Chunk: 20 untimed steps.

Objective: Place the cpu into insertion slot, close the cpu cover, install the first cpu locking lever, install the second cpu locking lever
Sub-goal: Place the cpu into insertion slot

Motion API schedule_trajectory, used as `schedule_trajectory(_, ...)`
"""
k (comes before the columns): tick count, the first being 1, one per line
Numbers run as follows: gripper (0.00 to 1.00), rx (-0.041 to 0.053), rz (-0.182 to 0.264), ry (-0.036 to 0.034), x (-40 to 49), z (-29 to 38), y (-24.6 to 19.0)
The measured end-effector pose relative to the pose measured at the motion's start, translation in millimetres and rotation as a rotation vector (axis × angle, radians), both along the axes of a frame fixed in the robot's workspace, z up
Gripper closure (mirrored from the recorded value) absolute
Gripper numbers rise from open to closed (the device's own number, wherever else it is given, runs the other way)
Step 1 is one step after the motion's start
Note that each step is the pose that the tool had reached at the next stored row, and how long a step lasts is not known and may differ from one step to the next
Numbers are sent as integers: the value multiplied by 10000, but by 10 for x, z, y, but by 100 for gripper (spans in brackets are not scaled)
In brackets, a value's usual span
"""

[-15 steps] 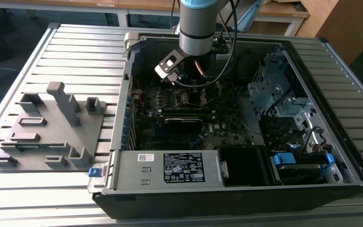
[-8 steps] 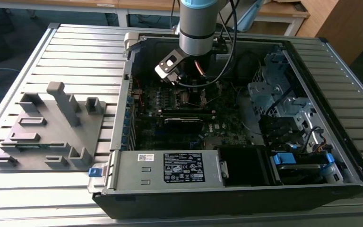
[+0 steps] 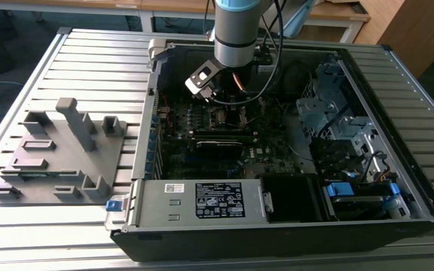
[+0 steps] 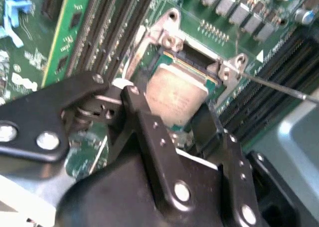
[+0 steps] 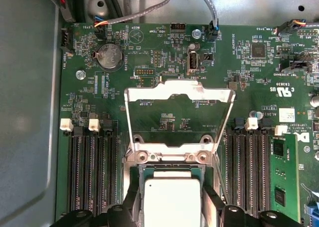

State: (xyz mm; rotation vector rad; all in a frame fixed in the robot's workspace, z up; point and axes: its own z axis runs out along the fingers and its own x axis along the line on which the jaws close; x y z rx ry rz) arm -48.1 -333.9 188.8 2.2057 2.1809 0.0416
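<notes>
The end effector [image 5: 172,213] straddles the cpu [image 5: 172,194], which lies at the insertion slot [image 5: 171,168] on the motherboard [image 5: 249,87]; whether it clamps the chip, I cannot tell; the cpu cover [image 5: 149,93] stands swung open just beyond.

Silver arm with a black, two-fingered hand

The arm [image 3: 236,48] is a smooth silver-grey tube with a light blue band [image 3: 238,5] at its joint. A dark grey bracket [image 3: 202,78] with a bright opening in its face is fixed at the wrist. Black cables [image 3: 277,51] run down beside it, and a thin orange wire [image 3: 237,83] shows below. In the second wrist view the hand [image 4: 167,103] is matte black, with flat links [image 4: 35,117] and two straight fingers [image 4: 149,132], all studded with round silver screws [image 4: 48,140].
</notes>
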Motion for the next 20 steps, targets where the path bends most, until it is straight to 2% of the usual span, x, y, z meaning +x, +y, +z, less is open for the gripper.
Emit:
schedule_trajectory(3,41,4,0,-2,0,23,1)
schedule_trajectory(9,41,-3,0,2,0,188,0)
schedule_trajectory(17,41,-2,-1,1,0,191,0)
schedule_trajectory(19,42,-1,-1,1,0,191,0)
schedule_trajectory(20,49,-1,0,1,0,191,0)
